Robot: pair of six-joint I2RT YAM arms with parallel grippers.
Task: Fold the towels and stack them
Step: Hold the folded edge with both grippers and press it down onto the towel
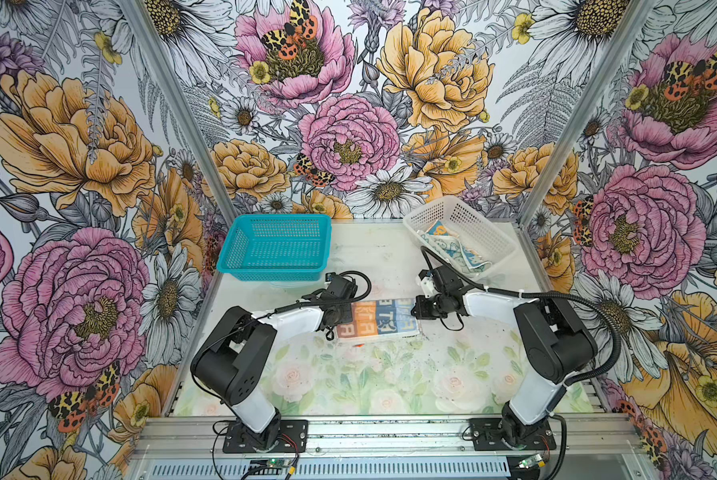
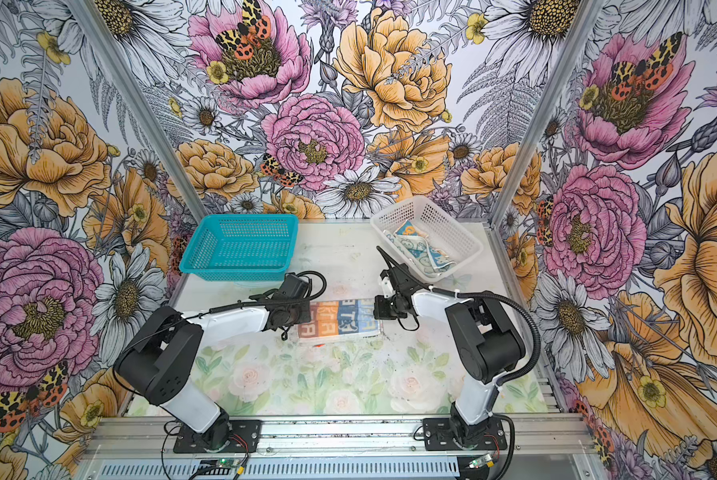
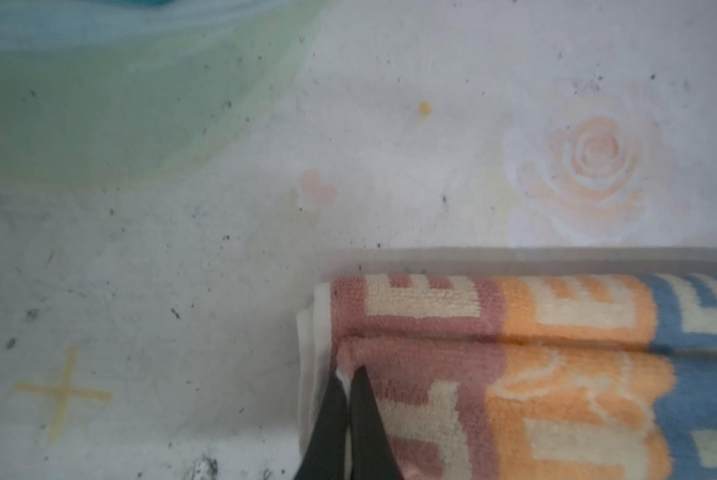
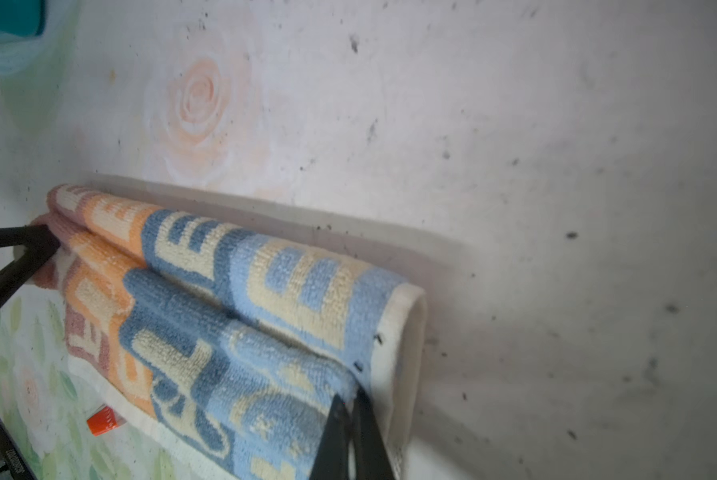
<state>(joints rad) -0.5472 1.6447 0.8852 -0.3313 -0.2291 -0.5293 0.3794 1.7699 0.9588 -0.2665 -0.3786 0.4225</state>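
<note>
The lettered towel [image 1: 379, 320] [image 2: 342, 320], in orange, blue and cream blocks, lies folded on the table's middle. My left gripper [image 1: 348, 319] [image 2: 308, 316] is at its left end and is shut on a corner of the upper layer [image 3: 350, 370]. At the right end my right gripper [image 1: 412, 309] [image 2: 375, 309] is shut on the upper layer's other corner [image 4: 350, 397]. The towel's [image 3: 556, 395] [image 4: 244, 311] upper layer bulges into two soft ridges between the grips. More crumpled towels [image 1: 458, 251] [image 2: 425, 251], teal and orange print, lie in the white basket [image 1: 477, 222] [image 2: 444, 220].
An empty teal basket [image 1: 240, 249] [image 2: 203, 249] stands at the back left and the white one at the back right. A small orange tag [image 1: 358, 345] [image 4: 105, 419] lies at the towel's near edge. Floral walls enclose the table on three sides.
</note>
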